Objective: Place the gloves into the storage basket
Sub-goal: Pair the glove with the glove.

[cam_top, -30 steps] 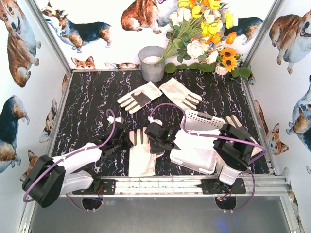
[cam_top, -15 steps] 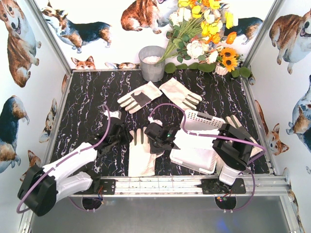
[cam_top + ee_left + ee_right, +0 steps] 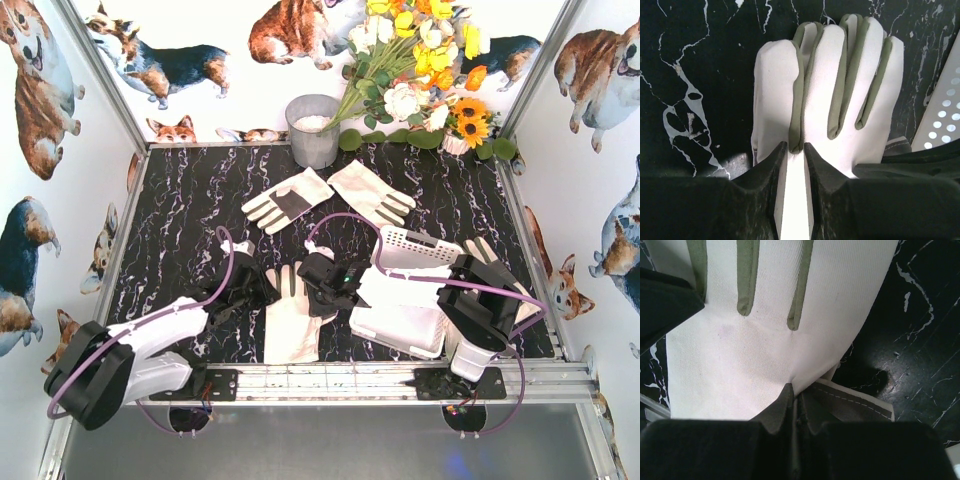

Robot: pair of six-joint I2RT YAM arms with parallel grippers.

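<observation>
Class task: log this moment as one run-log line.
left gripper: narrow gap over cream-white fabric glove, grip unclear | right gripper: shut on glove's edge | white perforated plastic basket: beside glove

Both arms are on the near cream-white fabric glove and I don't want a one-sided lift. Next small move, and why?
Probably close the left gripper fully: the near cream-white fabric glove lies between its jaws, yet a gap shows. The right gripper is shut on that glove's edge, and the white perforated plastic basket sits beside it.
</observation>
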